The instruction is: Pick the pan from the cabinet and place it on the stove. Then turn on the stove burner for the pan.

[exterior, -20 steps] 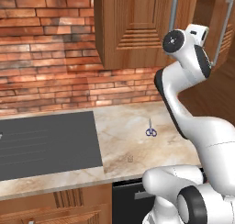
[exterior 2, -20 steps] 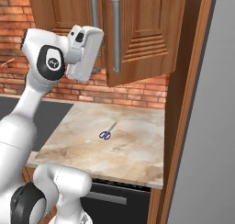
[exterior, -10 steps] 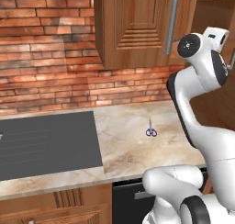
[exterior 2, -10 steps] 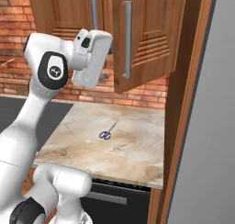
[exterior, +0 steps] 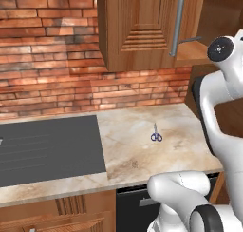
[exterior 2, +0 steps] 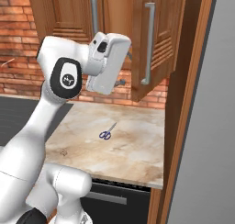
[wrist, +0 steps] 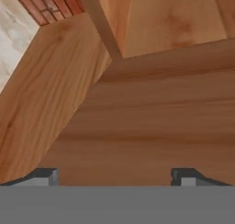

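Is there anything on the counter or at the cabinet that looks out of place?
A small pair of blue-handled scissors lies loose on the marble counter, an odd spot beside the stove. The cabinet has its right door swung open; nothing looks spilled or damaged.

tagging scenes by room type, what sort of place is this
A home-style kitchen, rendered rather than real. A marble-look counter runs along a brick wall, a black stove is set into it, and a wooden wall cabinet with bar handles hangs above.

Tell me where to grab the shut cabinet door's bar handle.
Take the bar handle at mid-length, coming straight from the front with the open claw turned so its fingers pass either side. The bar is long, vertical and stands off the door.
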